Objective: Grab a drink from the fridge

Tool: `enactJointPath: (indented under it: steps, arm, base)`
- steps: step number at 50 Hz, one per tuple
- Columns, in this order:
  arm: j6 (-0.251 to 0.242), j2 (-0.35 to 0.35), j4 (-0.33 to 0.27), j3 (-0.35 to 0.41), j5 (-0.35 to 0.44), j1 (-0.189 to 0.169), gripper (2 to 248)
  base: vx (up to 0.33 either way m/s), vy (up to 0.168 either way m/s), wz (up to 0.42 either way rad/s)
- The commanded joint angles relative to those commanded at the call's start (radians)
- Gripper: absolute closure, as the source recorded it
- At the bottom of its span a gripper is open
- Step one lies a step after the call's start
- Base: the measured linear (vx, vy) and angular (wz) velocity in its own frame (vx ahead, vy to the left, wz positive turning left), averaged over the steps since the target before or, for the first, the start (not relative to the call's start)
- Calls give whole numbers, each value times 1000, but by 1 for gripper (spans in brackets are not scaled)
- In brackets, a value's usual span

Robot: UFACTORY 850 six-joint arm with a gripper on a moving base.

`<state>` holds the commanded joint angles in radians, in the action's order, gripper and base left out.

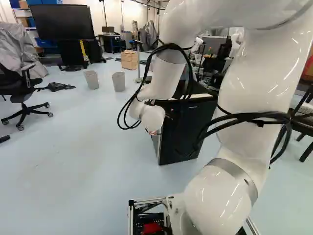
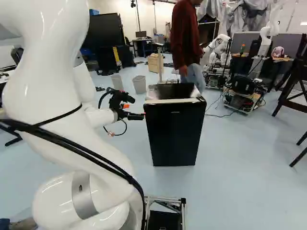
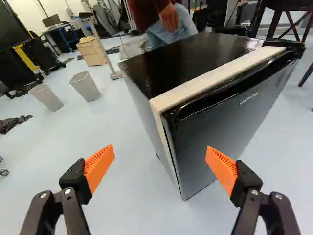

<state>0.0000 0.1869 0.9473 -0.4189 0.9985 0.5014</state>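
Office chair (image 1: 23,93) stands at the left of the left base view, on the pale floor (image 1: 58,161). Beyond it, at the far left, a large black screen (image 1: 61,22) faces the room. Two grey bins (image 1: 119,81) stand farther right, side by side and apart, and a wooden drawer unit (image 1: 129,59) is beyond them, a little more to the right.

The black gripper (image 2: 136,115) is just left of the fridge in the right base view, near its upper front corner. Its fingers (image 3: 100,164) are spread wide apart, with orange pads and nothing gripped between them; in the wrist view, the fridge's corner lies ahead.

The black fridge (image 2: 175,134) stands upright on the floor, right of the gripper, with its door shut and its inside hidden. A pale strip (image 3: 215,78) runs along the top behind the door. A person (image 2: 184,38) in a dark red top stands close behind the fridge. Farther right and far back is another robot (image 2: 221,47), and a dark wooden frame (image 2: 284,96) with splayed legs stands at the right.
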Motion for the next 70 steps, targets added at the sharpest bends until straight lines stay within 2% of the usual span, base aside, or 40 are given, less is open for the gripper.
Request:
enactJointPath:
  steps: [29,44,56,70]
  arm:
    - [0,66,230,-78,36,64,3]
    - [0,106,338,-131,45,80,3]
    - [0,137,392,-173,46,79,3]
    - [0,160,413,-205,46,69,3]
  base:
    - [0,0,0]
    - [0,0,0]
    - [0,0,0]
    - [0,0,0]
